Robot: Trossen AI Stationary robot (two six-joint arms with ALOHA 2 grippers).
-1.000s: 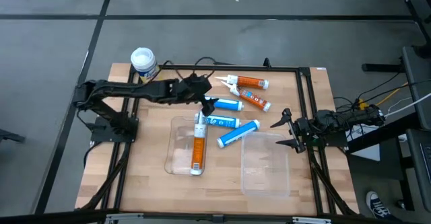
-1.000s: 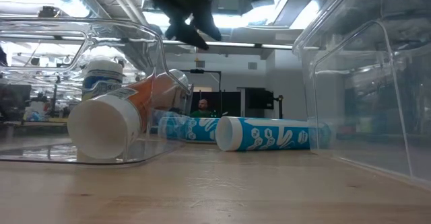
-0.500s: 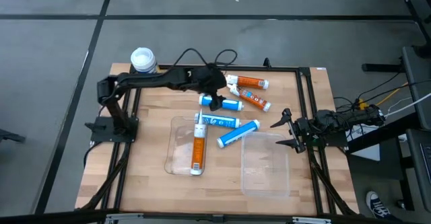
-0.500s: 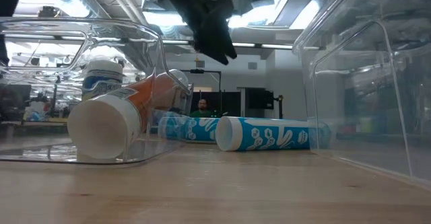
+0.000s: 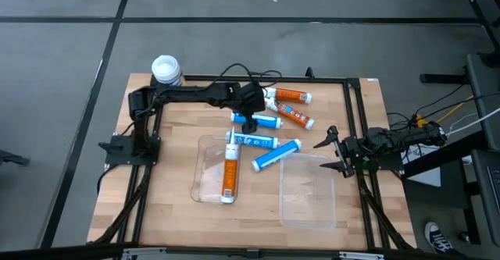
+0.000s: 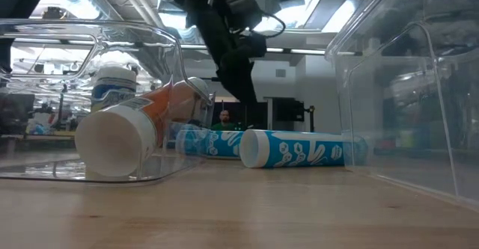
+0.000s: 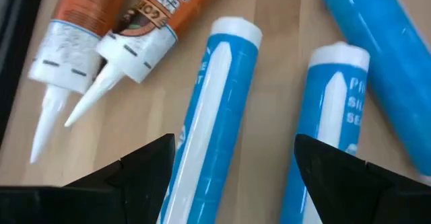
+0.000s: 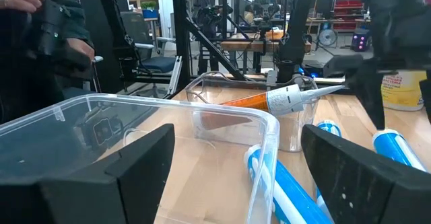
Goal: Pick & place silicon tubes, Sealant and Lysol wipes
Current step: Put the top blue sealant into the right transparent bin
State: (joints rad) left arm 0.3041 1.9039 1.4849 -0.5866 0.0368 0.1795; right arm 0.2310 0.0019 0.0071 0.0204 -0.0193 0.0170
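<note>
Three blue tubes lie on the table: the far one [image 5: 264,121] [image 7: 209,116], a middle one [image 5: 259,141] [image 7: 326,123] and a near one [image 5: 275,154]. Two orange tubes [image 5: 289,106] [image 7: 108,29] lie beyond them. My left gripper [image 5: 250,124] [image 7: 236,143] is open, low over the far blue tube, with a finger on each side of it near its capped end. It also shows in the low view [image 6: 238,84]. The yellow Lysol wipes [image 5: 166,71] stand upright at the far left corner. My right gripper [image 5: 324,152] waits open at the right edge.
A clear bin [image 5: 205,183] on the near left holds an orange tube [image 5: 229,174] whose nozzle rests on the bin's far wall. A second clear bin [image 5: 308,190] stands at the near right, close to my right gripper. A dark frame [image 5: 351,79] borders the table.
My left gripper has gone a little toward the table's right edge and come down, from above the left bin's far end to low over the far blue tube. The tubes have stayed where they were.
</note>
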